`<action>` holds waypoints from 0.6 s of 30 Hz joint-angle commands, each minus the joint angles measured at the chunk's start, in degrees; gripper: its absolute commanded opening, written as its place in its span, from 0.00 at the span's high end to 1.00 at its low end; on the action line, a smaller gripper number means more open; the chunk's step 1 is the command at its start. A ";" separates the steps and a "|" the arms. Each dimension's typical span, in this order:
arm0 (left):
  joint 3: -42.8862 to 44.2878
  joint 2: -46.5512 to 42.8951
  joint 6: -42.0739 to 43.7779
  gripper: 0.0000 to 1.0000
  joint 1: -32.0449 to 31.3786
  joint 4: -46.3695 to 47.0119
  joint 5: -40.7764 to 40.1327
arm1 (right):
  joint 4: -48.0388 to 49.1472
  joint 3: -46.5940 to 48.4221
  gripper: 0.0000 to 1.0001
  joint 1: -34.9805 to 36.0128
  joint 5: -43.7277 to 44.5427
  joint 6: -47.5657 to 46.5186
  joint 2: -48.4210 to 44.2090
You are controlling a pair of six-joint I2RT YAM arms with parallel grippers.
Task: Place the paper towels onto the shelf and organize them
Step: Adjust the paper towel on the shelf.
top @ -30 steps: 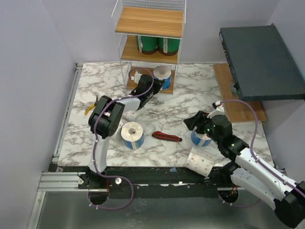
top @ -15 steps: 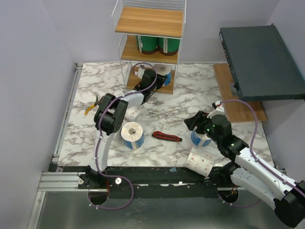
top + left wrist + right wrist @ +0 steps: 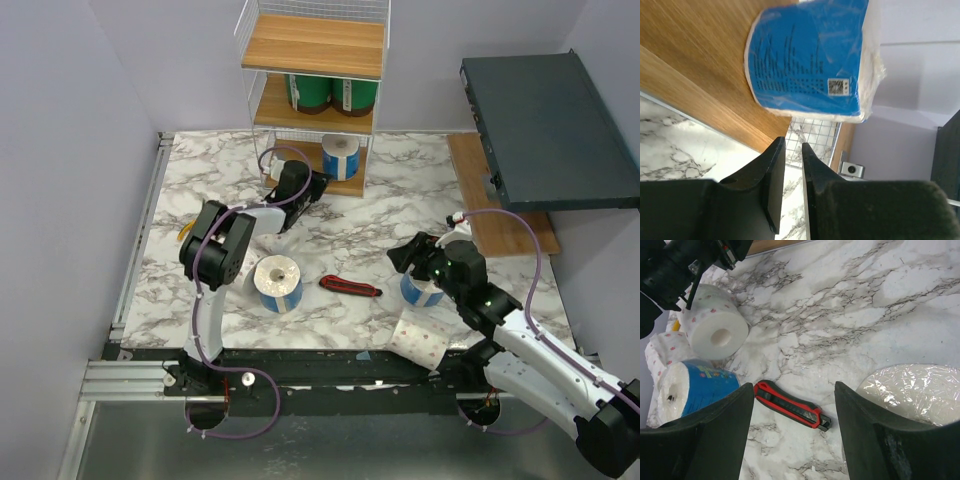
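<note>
Near edge: white red-dotted paper towel roll (image 3: 420, 340) lying on the marble table (image 3: 400, 190).
Right gripper (image 3: 414, 258): fingers spread wide above a blue-banded roll (image 3: 421, 291), gripping nothing.
Middle: upright blue roll (image 3: 277, 283), red-and-black utility knife (image 3: 350, 287) just beside it.
Left gripper (image 3: 793, 147): fingers drawn almost together, empty, at the bottom tier's edge.
Shelf: white wire rack with wooden tiers (image 3: 312, 45); shelved blue roll (image 3: 810, 55) on the bottom tier, green-wrapped rolls (image 3: 330, 93) on the middle.

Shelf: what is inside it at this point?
Two green rolls on the middle tier and one blue roll on the bottom tier. Anything behind them is covered; the left arm hides the bottom tier's left part.
</note>
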 commanded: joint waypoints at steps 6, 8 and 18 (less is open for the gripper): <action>1.61 -1.43 -3.45 0.80 3.05 3.58 -2.44 | -2.01 2.08 0.31 -0.11 0.86 -0.98 -1.99; 4.08 -0.37 -3.38 0.80 3.45 1.85 -2.80 | -2.47 2.15 0.31 -0.09 1.10 -1.12 -2.35; 10.01 3.97 -3.60 0.79 2.87 -2.76 -2.13 | -3.11 2.87 0.31 -0.11 1.85 -1.69 -1.98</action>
